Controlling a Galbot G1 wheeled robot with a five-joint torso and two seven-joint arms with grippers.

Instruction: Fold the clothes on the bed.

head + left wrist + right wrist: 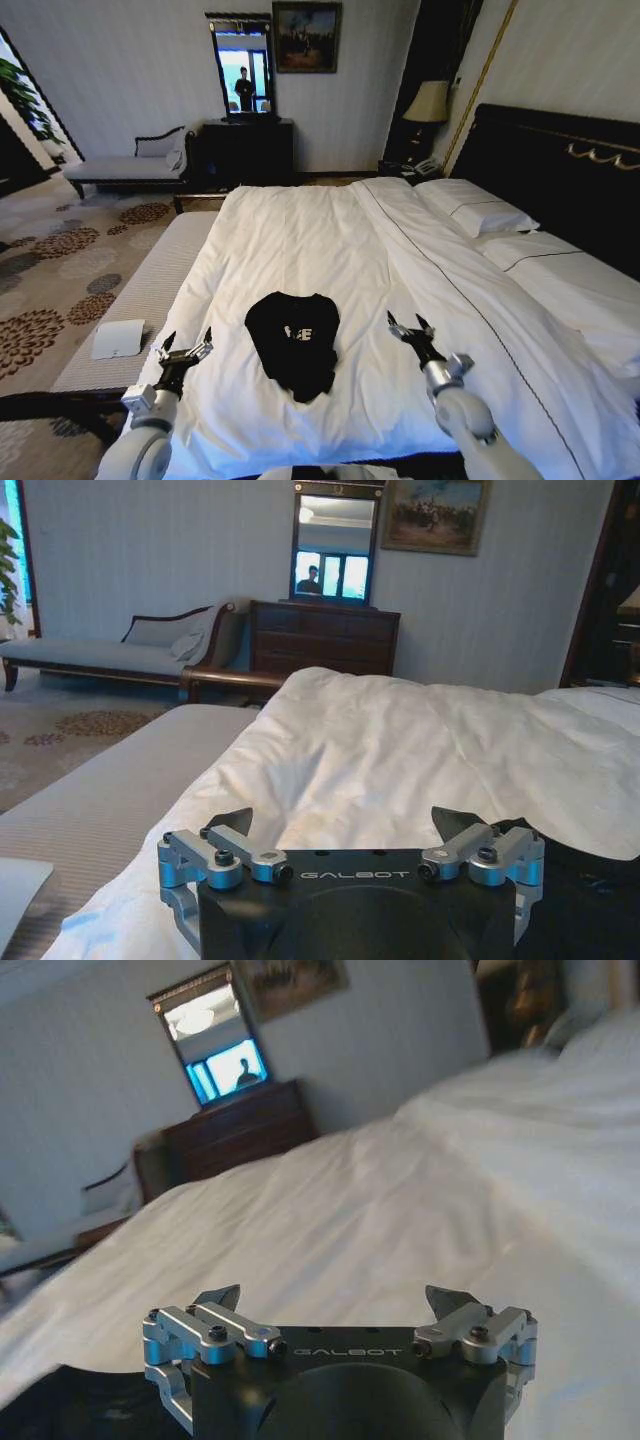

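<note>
Pincers flank the shirt, one on each side, and neither is touching cloth. The black T-shirt (293,343) lies near the foot of the bed (300,240), on the white duvet, already bunched narrow with its sleeves tucked and the white chest lettering half hidden. Left pincer (184,350) hovers beside the shirt, near the bed's left edge, fingers spread wide and empty. Right pincer (409,325) hangs on the other side, also splayed open with nothing in it. My read: this is the approach before a fold, with no grasp made yet. The next move calls for only the right pincer to go to the shirt's edge and pinch only the black fabric, not the duvet beneath.
</note>
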